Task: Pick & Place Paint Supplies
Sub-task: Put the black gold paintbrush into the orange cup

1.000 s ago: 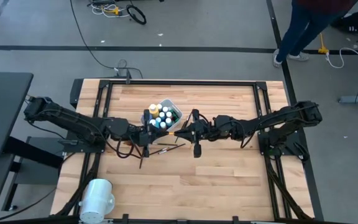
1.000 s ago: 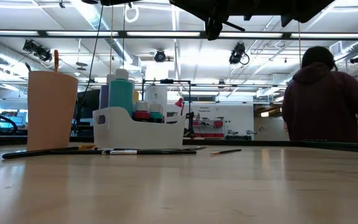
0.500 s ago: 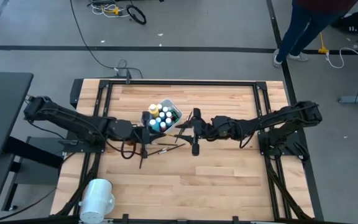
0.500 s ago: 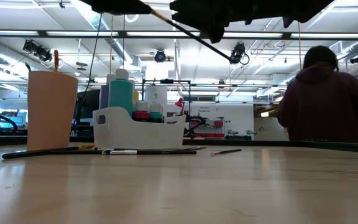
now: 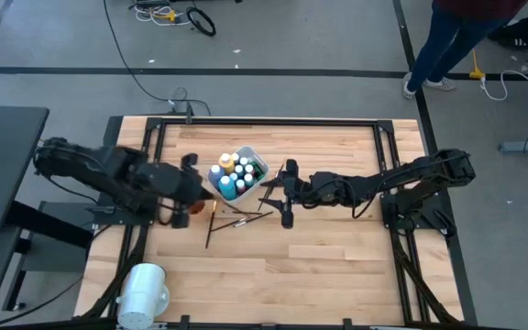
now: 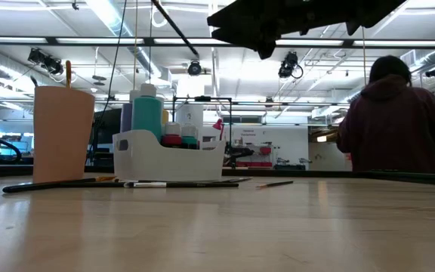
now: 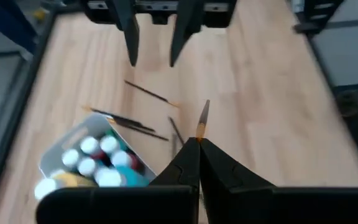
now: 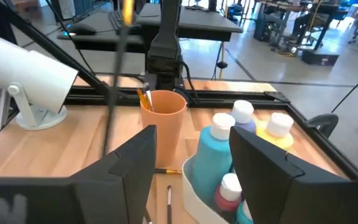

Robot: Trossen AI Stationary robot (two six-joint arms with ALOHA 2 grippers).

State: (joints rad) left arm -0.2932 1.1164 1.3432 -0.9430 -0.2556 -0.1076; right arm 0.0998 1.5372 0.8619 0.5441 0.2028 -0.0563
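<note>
A white tub [image 5: 238, 174] holds paint bottles with white caps [image 8: 221, 149]. An orange cup [image 8: 163, 123] stands beside it toward the table's left, with a brush in it. Several thin dark brushes [image 5: 236, 218] lie flat on the table in front of the tub. My left gripper [image 7: 199, 142] is shut on one brush [image 8: 118, 68], up in the air left of the tub [image 5: 198, 186]. My right gripper [image 5: 267, 192] hovers open just right of the tub, with nothing between its fingers [image 8: 191, 134]. My left gripper pinches the brush between its two fingers close to the bristle end; the orange ferrule and the bristles [image 7: 202, 119] stick out past the fingertips. The fingers come from the table's left, across the brush. The brush is lifted clear, its dark handle [image 6: 176, 30] slanting downward.
A large white cylinder [image 5: 143, 291] stands at the table's near left corner. A dark frame [image 5: 264, 123] runs round the table. A person [image 6: 395, 121] stands on the floor beyond the table's far right corner.
My right gripper has opened and let go of the brush that both grippers held between them. My left gripper, still shut on it, has carried it toward the table's left edge, away from the tub, and the brush has tipped steeper.
</note>
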